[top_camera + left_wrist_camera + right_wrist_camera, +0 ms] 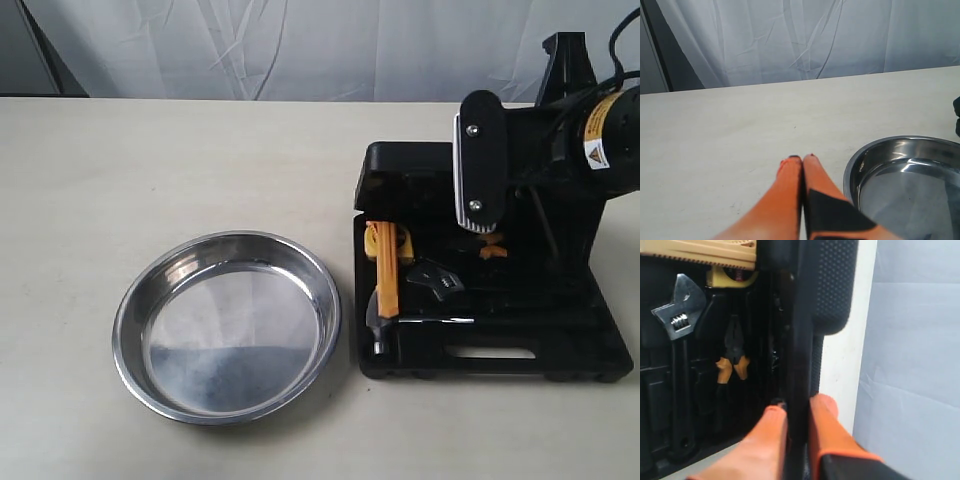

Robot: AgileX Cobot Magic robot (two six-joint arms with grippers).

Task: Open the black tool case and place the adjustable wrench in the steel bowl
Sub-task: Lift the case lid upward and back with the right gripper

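The black tool case (pixel 560 345) lies at the right of the table with its lid (pixel 410 170) raised. In the right wrist view my right gripper (pixel 799 407) is shut on the lid's edge (pixel 825 290), one orange finger on each side. The adjustable wrench (pixel 437 280) lies in its recess inside the case, its silver head (pixel 679 310) showing above the long black handle. The steel bowl (pixel 227 325) sits to the left of the case and holds nothing. My left gripper (pixel 802 159) is shut and holds nothing, well above the table beside the bowl's rim (pixel 852 170).
A hammer with a black handle (pixel 385 290), a yellow tape measure (pixel 732 276) and orange-handled pliers (pixel 732 357) also lie in the case. A white curtain (pixel 300 45) hangs behind the table. The right arm (pixel 600 140) stands over the case's far right part.
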